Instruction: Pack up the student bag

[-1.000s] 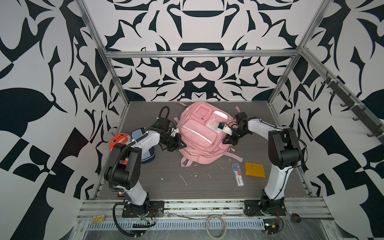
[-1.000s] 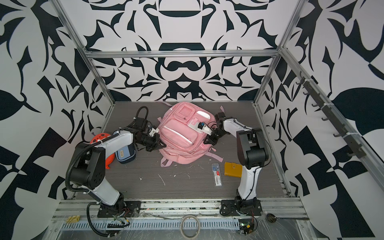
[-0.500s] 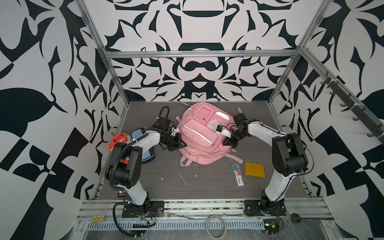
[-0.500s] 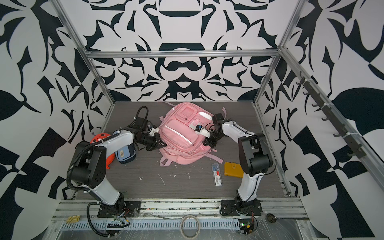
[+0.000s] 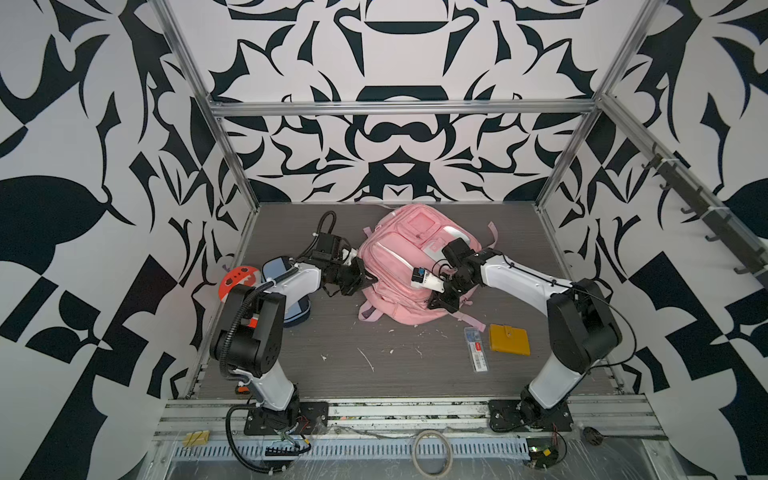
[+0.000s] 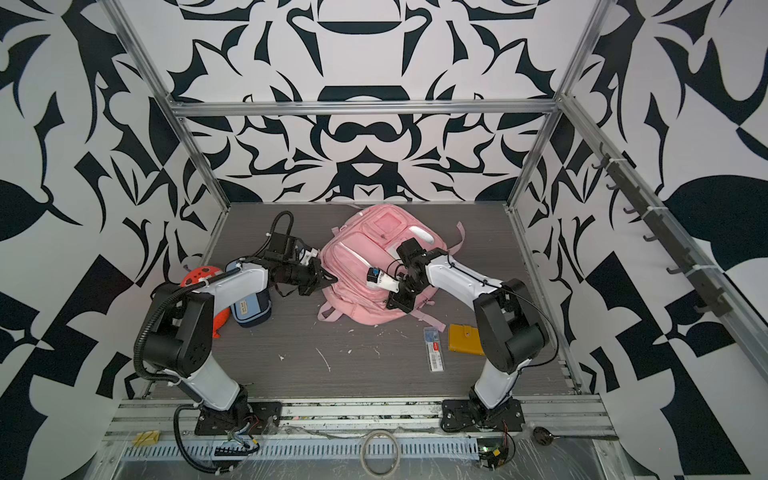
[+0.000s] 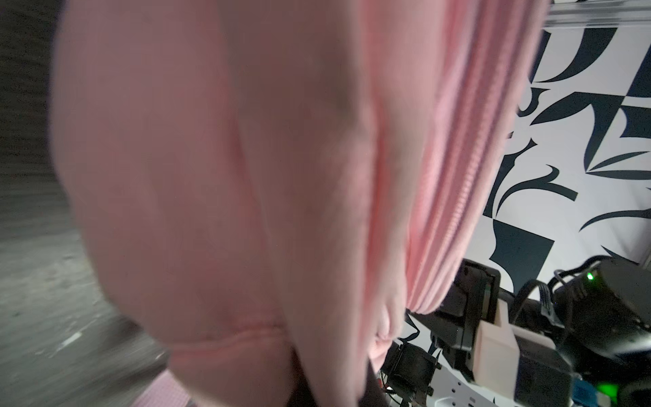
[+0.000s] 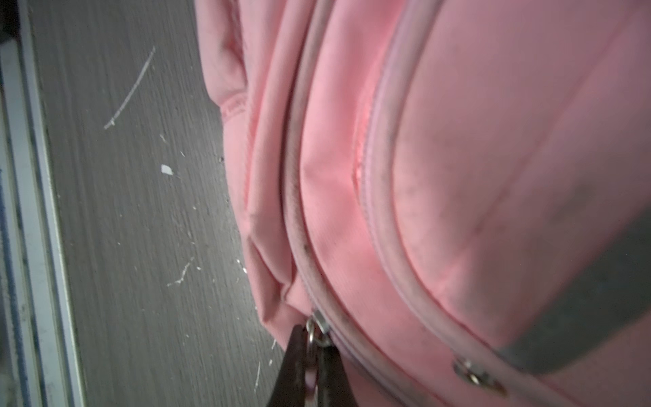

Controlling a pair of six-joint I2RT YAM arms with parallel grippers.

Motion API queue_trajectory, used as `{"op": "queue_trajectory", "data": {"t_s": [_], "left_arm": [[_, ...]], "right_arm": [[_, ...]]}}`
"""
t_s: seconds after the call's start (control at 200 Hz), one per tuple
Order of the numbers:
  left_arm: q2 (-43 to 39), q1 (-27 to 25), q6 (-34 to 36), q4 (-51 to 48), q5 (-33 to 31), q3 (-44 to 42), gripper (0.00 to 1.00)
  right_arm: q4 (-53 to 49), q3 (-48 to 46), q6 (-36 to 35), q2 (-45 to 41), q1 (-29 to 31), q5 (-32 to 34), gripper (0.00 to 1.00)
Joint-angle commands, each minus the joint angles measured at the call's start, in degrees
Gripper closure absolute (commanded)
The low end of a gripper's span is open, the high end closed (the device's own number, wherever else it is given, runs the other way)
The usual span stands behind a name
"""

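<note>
Scene: a pink student bag lies front-up on the grey table, toward the back and near the middle, with one robot arm on either side of it.
Left gripper: closed tight at the bag's left flank. In the left wrist view, blurred pink fabric fills most of the picture and runs down to the dark jaws, so it appears to have a fold of cloth pinched.
Right gripper: fingers clamped together on the metal ring of a zip pull, low on the bag's right front side, close to the table.
Bag detail: the right wrist view shows pale zip tracks curving across the pink panels and a second zip pull lying free beside a grey strip.
Right of the bag: a yellow wallet and a clear packet lie flat just beside each other, apart from the bag.
Left of the bag: a blue pencil case and an orange-red plush toy sit by the left wall, partly behind the left arm.
</note>
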Motion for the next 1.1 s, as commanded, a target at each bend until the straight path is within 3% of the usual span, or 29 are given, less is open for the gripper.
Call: {"op": "queue_trajectory", "data": {"t_s": [0.0, 0.255, 0.375, 0.405, 0.435, 0.505, 0.7, 0.92, 1.095], "left_arm": [[-1.01, -1.97, -2.43, 7.97, 0.13, -0.89, 1.00], [-3.01, -7.24, 2.18, 4.31, -2.47, -4.93, 0.99], [-6.29, -8.63, 6.06, -2.99, -4.90, -5.24, 0.51], [-7.75, -8.65, 7.55, -6.08, -6.13, -4.80, 0.26], [-9.17, -8.66, 9.23, -9.77, -7.42, -4.08, 0.12], [-12.69, -8.66, 13.34, -18.79, -10.86, -0.86, 0.01], [-13.72, -7.18, 23.88, -33.57, -21.81, 13.31, 0.01], [4.17, -4.35, 27.74, -37.15, -27.71, 35.45, 0.01], [21.79, -3.82, 30.74, -43.45, -26.28, 54.51, 0.01]], "right_arm": [[4.88, -0.65, 8.52, -3.15, 0.91, -4.86, 1.00], [10.86, -2.31, 17.76, -7.17, -2.35, 3.69, 1.00], [11.10, -3.00, 19.01, -8.81, -4.73, 4.10, 1.00], [10.69, -2.84, 19.09, -8.90, -5.25, 4.07, 1.00], [10.25, -2.67, 19.03, -8.90, -5.65, 4.25, 1.00], [9.68, -2.27, 19.09, -8.84, -6.36, 4.85, 1.00], [10.01, -1.86, 21.73, -9.23, -7.34, 7.05, 1.00], [9.37, -3.01, 24.48, -10.00, -7.53, 7.52, 1.00], [8.51, -2.21, 25.76, -9.63, -7.52, 9.43, 1.00]]}}
